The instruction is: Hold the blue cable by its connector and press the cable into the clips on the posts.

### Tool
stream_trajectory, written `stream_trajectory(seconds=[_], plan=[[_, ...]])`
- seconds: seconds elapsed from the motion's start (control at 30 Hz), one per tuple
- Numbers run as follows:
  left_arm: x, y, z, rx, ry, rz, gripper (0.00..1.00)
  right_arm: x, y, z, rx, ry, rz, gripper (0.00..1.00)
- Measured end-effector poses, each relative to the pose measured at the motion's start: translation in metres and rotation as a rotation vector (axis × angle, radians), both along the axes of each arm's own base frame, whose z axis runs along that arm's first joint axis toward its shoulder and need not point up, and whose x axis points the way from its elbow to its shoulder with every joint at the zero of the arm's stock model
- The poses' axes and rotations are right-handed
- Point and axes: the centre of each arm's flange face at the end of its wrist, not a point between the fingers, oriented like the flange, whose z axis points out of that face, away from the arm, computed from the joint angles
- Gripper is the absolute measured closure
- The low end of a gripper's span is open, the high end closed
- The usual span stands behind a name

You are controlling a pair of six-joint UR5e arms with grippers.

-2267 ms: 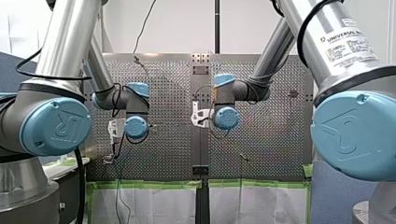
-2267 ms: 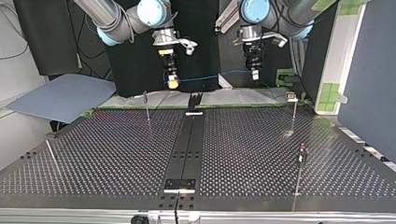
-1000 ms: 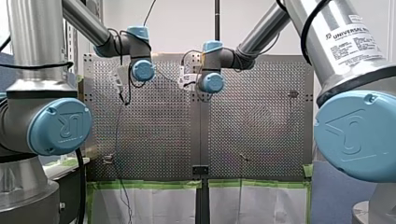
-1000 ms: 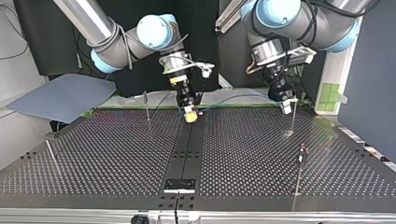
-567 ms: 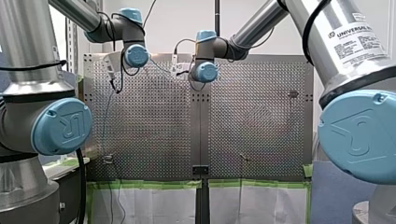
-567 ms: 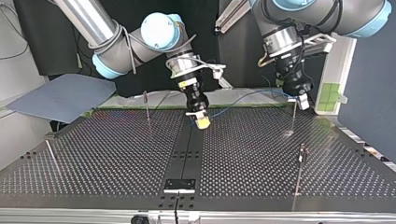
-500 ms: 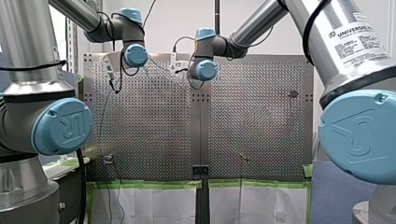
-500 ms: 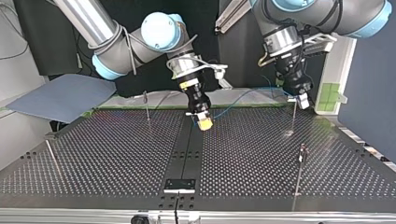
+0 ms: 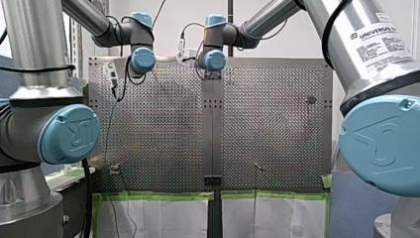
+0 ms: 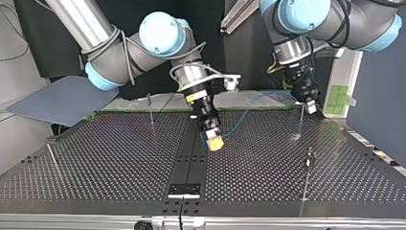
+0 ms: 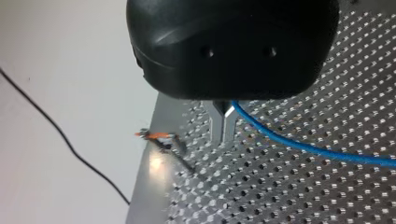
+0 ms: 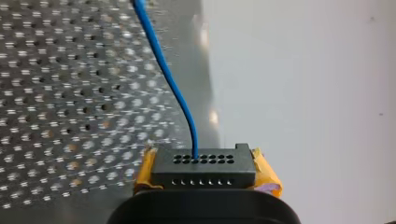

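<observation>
slanting down, right tool (image 10: 215, 142) clamps connector (image 12: 203, 171) (yellow pads (image 12: 265, 173)), left tool (image 11: 222, 128) pinches blue cable (image 11: 303, 148)

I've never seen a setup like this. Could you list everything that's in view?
table: one, metal, full of holes, under both arms.
posts: four, thin metal, standing on the table, two toward each side.
blue cable: one, running slack between the two grippers.
connector: one, black, on the cable's end.
sheet: one, blue-grey, beyond the table at the top view's left.
green tape: strips along the table's near edge in the front view.
right gripper: one, yellow pads, shut on the connector, over the table's middle.
left gripper: one, black with metal fingers, shut on the blue cable, near a post.
</observation>
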Motion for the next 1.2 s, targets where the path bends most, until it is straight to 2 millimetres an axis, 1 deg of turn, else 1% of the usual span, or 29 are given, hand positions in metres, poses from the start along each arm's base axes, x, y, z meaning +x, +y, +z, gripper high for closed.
stream_trajectory(seconds=[0.13, 0.23, 0.6, 0.8, 0.97, 1.07, 1.2], plan=[[0.008, 0.007, 0.013, -0.016, -0.016, -0.001, 1.0, 0.0, -0.003, 0.006, -0.007, -0.009, -0.004, 1.0], [0.015, 0.014, 0.018, -0.024, -0.024, -0.002, 1.0, 0.0, -0.004, 0.008, -0.01, -0.011, -0.005, 1.0], [0.039, 0.047, 0.026, -0.012, -0.037, -0.001, 1.0, 0.002, -0.003, 0.015, -0.019, -0.022, -0.002, 1.0], [0.065, 0.067, 0.035, 0.0, -0.046, 0.0, 1.0, 0.003, -0.002, 0.016, -0.02, -0.024, -0.001, 1.0], [0.09, 0.085, 0.039, 0.01, -0.041, 0.0, 1.0, 0.001, -0.006, 0.016, -0.013, -0.033, -0.004, 1.0], [0.101, 0.095, 0.046, 0.012, -0.05, -0.001, 1.0, 0.0, -0.008, 0.016, -0.011, -0.037, -0.007, 1.0], [0.109, 0.101, 0.059, 0.016, -0.075, -0.014, 1.0, 0.0, -0.009, 0.015, -0.01, -0.038, -0.009, 1.0]])
